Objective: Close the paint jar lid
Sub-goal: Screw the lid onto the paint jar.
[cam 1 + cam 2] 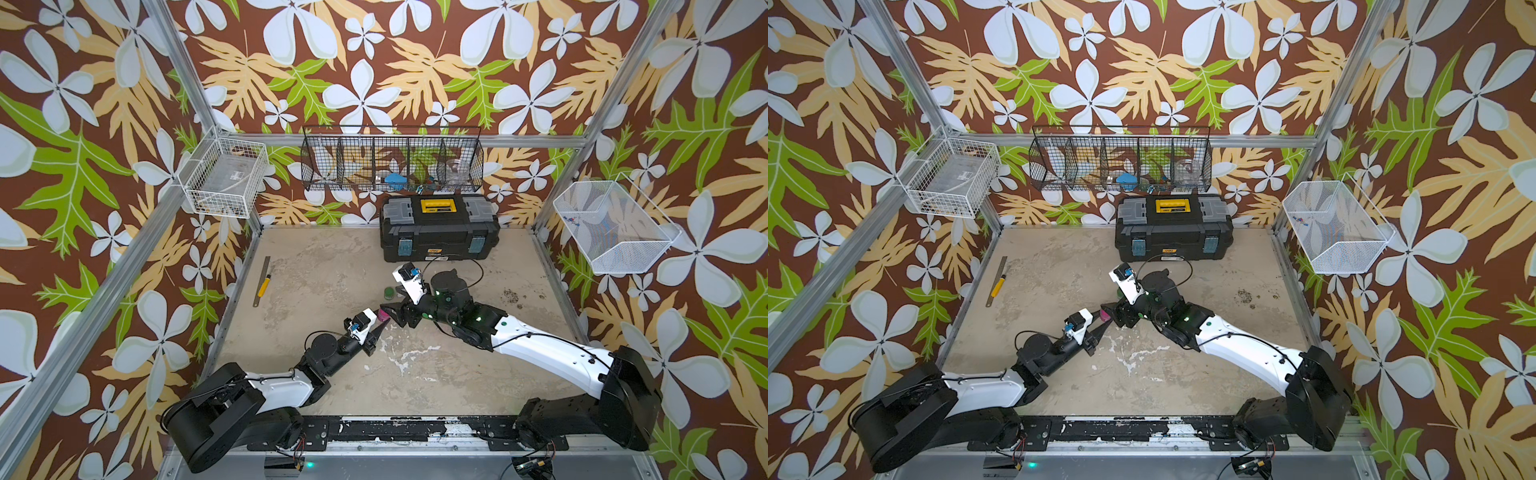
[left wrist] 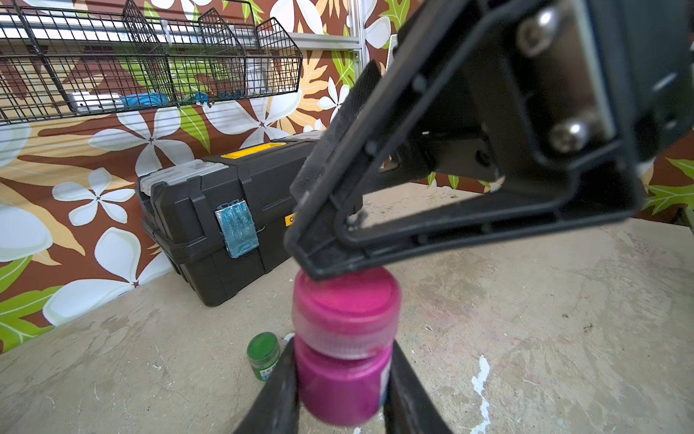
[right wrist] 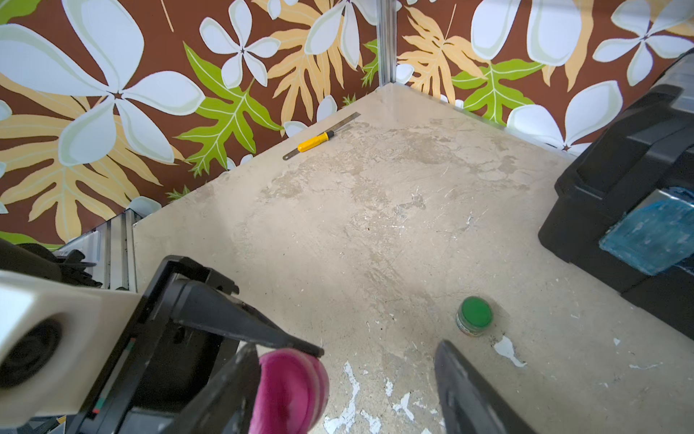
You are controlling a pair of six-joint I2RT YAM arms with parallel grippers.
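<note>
The left gripper [image 2: 341,353] pinches the body of the magenta paint jar [image 2: 338,392] near the middle of the desk [image 1: 332,257], its lid [image 2: 347,300] sitting on top. The right gripper [image 3: 343,345] has its fingers spread wide, one tip against the lid's top

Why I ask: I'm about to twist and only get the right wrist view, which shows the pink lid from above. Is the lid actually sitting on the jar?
Observer: Yes. In the left wrist view the pink lid sits on top of the pink jar, with no gap showing between them.
Operator: Is the jar braced?
Observer: The left gripper is shut on the jar's body, its fingers on both sides below the lid.
Operator: Room behind me?
Observer: In both top views the closed black toolbox stands at the back wall.
</note>
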